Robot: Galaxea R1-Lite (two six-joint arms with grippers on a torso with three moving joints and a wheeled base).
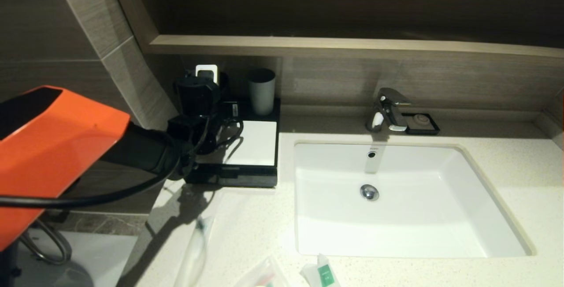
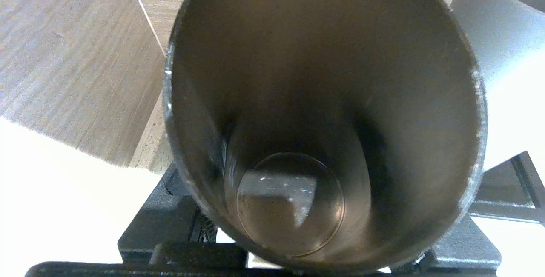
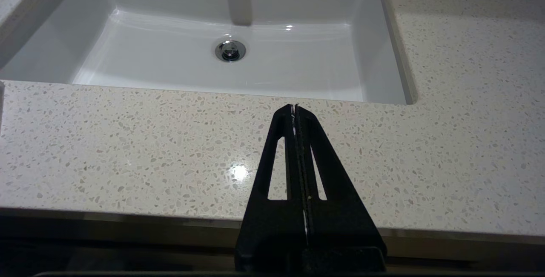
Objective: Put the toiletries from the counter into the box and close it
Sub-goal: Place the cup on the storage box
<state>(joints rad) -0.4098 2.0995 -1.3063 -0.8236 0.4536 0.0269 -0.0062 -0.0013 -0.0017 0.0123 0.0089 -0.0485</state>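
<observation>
the left gripper [image 1: 198, 97] is up at the back of the box [image 1: 257, 143], closed around a dark cup [image 2: 323, 119]. the right gripper [image 3: 295, 109] is pinched tight with nothing in it. the toiletries [image 1: 324, 273] lie on the counter [image 1: 506, 168] near its front edge. they look light, soft and slippery, so pinch each packet by its middle.

The box [image 1: 253, 143] sits on the counter [image 1: 506, 159], left of the basin [image 1: 418, 234].
</observation>
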